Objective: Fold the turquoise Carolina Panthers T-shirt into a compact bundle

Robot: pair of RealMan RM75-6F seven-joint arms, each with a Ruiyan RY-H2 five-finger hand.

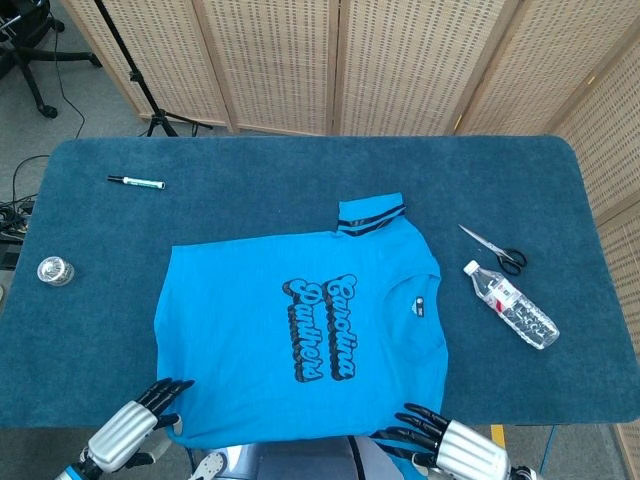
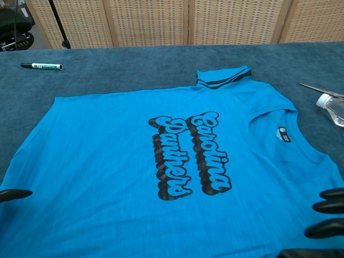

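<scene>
The turquoise Carolina Panthers T-shirt (image 1: 300,330) lies flat and face up on the blue table (image 1: 250,165), collar toward the right. Its near edge hangs over the table's front edge. The far sleeve (image 1: 370,212), with black stripes, points away from me. My left hand (image 1: 135,425) holds the shirt's near left corner, dark fingers on top of the cloth. My right hand (image 1: 450,445) grips the near right edge by the striped near sleeve. In the chest view the T-shirt (image 2: 161,161) fills the frame, and only fingertips (image 2: 13,194) of the left hand and fingertips (image 2: 328,215) of the right show.
A marker (image 1: 136,182) lies at the far left and a small round tin (image 1: 55,270) at the left edge. Scissors (image 1: 493,248) and a water bottle (image 1: 510,304) lie right of the shirt. Wicker screens stand behind the table.
</scene>
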